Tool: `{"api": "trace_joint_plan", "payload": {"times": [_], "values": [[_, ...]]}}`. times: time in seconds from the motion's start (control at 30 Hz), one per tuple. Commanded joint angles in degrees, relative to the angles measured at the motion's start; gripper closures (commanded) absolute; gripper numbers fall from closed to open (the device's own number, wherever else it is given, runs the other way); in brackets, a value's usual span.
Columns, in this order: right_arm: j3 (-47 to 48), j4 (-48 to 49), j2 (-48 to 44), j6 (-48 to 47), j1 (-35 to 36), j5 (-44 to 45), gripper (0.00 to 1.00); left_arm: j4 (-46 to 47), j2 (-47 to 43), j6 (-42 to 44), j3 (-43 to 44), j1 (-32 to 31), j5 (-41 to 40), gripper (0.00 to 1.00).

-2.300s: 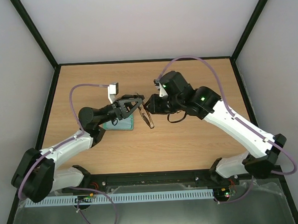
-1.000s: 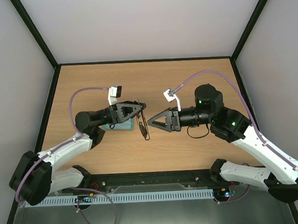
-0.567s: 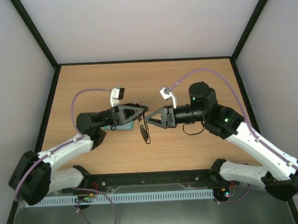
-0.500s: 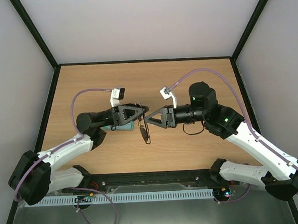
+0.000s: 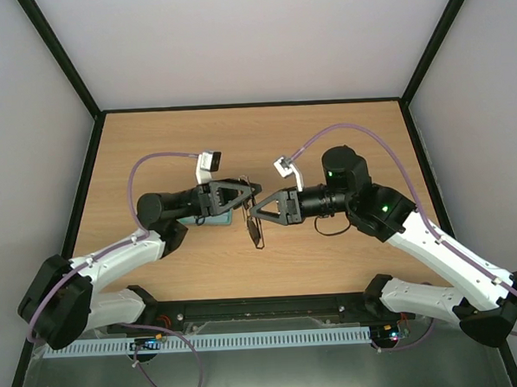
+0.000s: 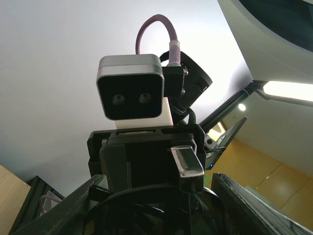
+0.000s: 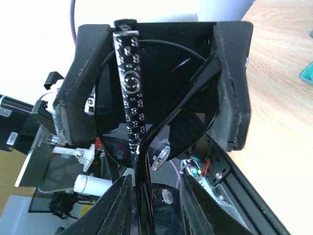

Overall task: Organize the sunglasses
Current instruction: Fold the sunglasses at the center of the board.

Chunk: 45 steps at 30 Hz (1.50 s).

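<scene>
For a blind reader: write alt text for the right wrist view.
Close-up of the sunglasses, one dark round lens held between the left gripper's two padded fingers, a patterned temple arm crossing it. The right gripper's open fingers flank the frame below; wooden table at right.

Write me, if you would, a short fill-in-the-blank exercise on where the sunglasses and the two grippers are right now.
1. The left gripper and the right gripper meet at the sunglasses, over a tabletop made of ____.
2. In the right wrist view, the left gripper's fingers stand on either side of one dark ____.
3. The grey box facing the left wrist view is the right wrist's ____.
Missing words: wood; lens; camera.
</scene>
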Motion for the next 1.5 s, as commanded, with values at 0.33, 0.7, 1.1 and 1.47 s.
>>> {"api": "trace_joint_plan", "payload": {"times": [0.33,0.7,1.1,1.47], "values": [[-2.1,4.0,-1.6,1.6,-0.1,-2.7,0.90,13.8,1.2,-1.3,2.1,-0.5,-0.4,0.48],[-2.1,4.2,-1.5,1.7,-0.2,-3.0,0.98,13.5,2.0,-1.0,2.2,-0.5,-0.5,0.34],[-0.6,-1.5,-1.7,-0.2,-0.2,1.8,0.99,-6.5,-3.8,10.6,5.0,0.8,-1.6,0.01],[10.9,-22.5,2.4,-11.4,-0.4,21.7,0.99,-88.6,-21.4,33.5,18.0,7.8,-37.9,0.00]]}}
